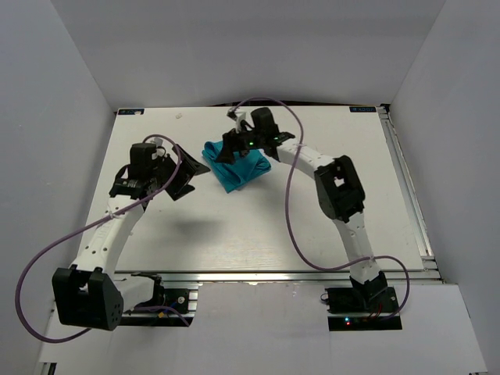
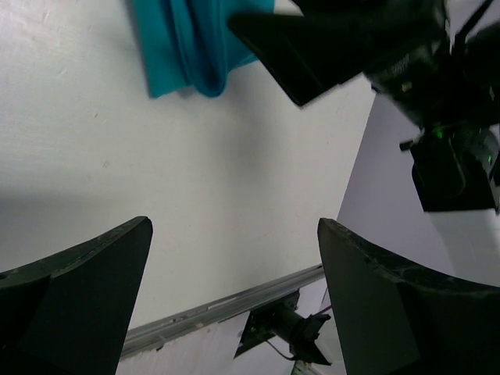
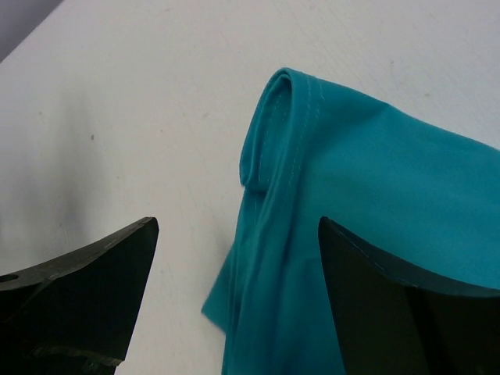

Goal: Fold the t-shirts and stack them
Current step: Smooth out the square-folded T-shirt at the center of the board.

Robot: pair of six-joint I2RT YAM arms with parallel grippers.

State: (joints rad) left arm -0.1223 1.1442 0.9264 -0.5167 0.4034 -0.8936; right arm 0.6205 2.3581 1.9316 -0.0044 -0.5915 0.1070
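Note:
The teal t-shirt [image 1: 234,169] lies folded into a small bundle at the back middle of the white table [image 1: 258,226]. My right gripper [image 1: 234,146] is open and hovers over its far edge; in the right wrist view the shirt's rolled hem [image 3: 328,195] lies between and below the spread fingers [image 3: 86,289]. My left gripper [image 1: 187,168] is open and empty, just left of the shirt. In the left wrist view the shirt [image 2: 191,43] shows at the top, with the right gripper's black finger [image 2: 312,55] above it.
White walls enclose the table on three sides. A metal rail [image 1: 273,275] runs along the near edge, with both arm bases [image 1: 367,297] below it. Purple cables [image 1: 293,203] loop above the table by each arm.

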